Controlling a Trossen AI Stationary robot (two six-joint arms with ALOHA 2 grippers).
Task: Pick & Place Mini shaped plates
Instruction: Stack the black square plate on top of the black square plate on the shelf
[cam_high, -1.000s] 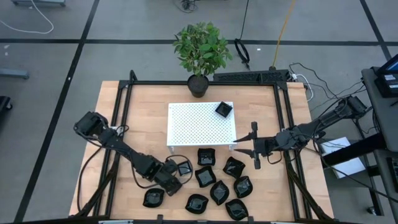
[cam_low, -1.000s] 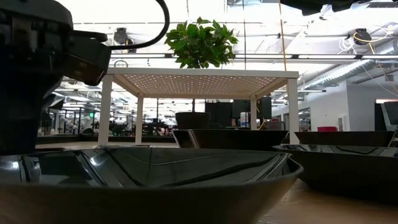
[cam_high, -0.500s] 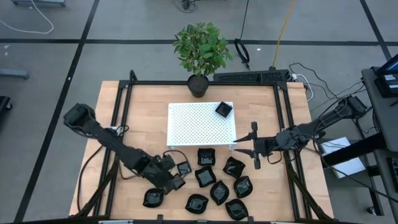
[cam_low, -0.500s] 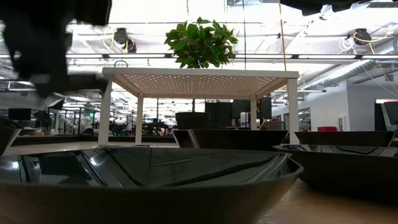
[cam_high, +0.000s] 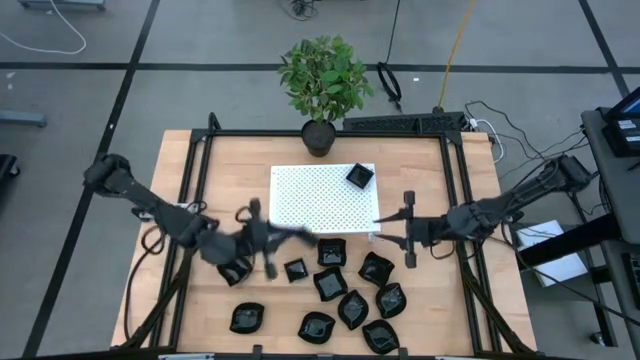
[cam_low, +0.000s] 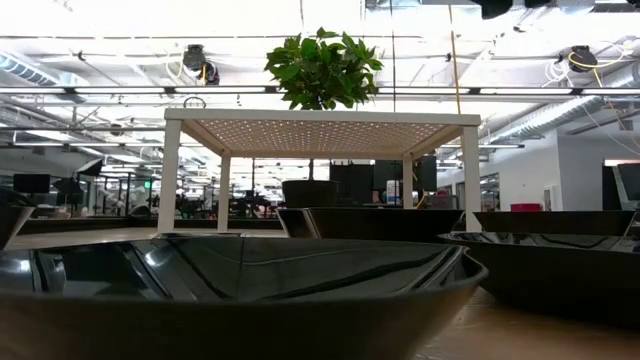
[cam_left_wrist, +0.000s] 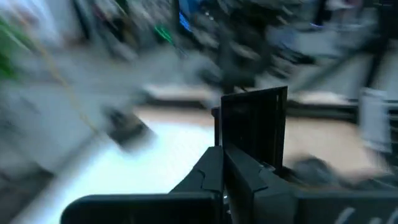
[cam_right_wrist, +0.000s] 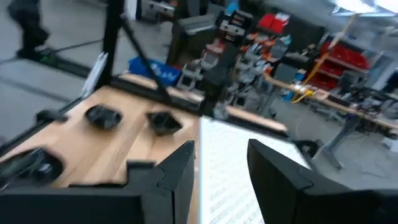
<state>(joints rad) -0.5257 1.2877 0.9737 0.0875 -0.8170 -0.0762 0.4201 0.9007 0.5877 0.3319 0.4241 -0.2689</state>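
Observation:
Several glossy black mini shaped plates (cam_high: 352, 308) lie on the wooden table near the front edge; they fill the foreground of the low view (cam_low: 240, 280). One square plate (cam_high: 360, 177) rests flat on the white perforated platform (cam_high: 320, 200). My left gripper (cam_high: 300, 236), blurred, is raised above the table just in front of the platform's near edge. It is shut on a black square plate (cam_left_wrist: 252, 124). My right gripper (cam_high: 380, 231) hovers open at the platform's near right corner, with nothing between its fingers (cam_right_wrist: 180, 168). My left gripper pinches the square plate by its lower edge (cam_left_wrist: 244, 157) between the two fingers. The fingers reach about level from the table's left. The plate stands on edge beyond the fingertips, lifted clear of the table.
A potted plant (cam_high: 325, 80) stands at the table's far edge behind the platform. The platform stands on four white legs (cam_low: 168, 180). A black frame (cam_high: 455, 200) runs along the table's sides. Bare wood lies left of the platform (cam_high: 225, 180).
My left gripper has risen from among the plates at the near left and swung toward the platform's near edge. It has tipped from pointing down to about level and rolled. It has gone up out of the low view. The square plate is lifted clear.

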